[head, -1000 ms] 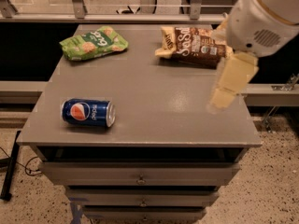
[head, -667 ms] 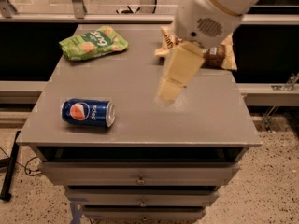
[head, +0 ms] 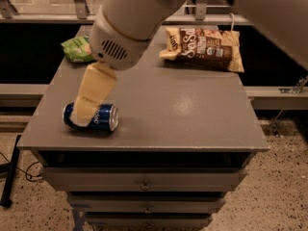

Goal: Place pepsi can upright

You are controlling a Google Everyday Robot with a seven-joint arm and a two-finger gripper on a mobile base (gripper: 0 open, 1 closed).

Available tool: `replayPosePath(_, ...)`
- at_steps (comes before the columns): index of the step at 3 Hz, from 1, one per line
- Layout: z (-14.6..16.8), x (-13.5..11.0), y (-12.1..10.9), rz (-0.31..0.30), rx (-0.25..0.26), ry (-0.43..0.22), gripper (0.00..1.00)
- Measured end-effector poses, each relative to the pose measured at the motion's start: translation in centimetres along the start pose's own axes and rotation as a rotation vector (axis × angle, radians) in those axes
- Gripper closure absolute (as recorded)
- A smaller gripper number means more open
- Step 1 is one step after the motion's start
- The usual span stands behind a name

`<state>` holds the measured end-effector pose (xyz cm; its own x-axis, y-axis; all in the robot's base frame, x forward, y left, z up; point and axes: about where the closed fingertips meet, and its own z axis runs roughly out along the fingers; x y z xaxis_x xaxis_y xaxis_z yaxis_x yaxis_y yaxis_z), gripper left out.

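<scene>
Grey cabinet top [head: 192,114] above drawers. Gripper [head: 84,115] was above the pepsi can [head: 105,117], which lay on its side near the front-left edge; whether it had closed on the can could not be told. Judged risk: an off-centre pinch or nudge could roll the round can over that edge. Green bag [head: 77,49] and brown bag [head: 202,49] lay well apart behind.
</scene>
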<state>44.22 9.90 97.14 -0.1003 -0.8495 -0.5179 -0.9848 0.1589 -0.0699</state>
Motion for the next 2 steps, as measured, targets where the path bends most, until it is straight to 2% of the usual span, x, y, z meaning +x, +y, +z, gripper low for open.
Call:
replayPosePath(1, 6.0, -2.0, 1.6, 0.024, -0.032, -0.011, 0.00)
replayPosePath(2, 10.2, -2.8, 2.0, 0.016, -0.035, -0.012, 0.00)
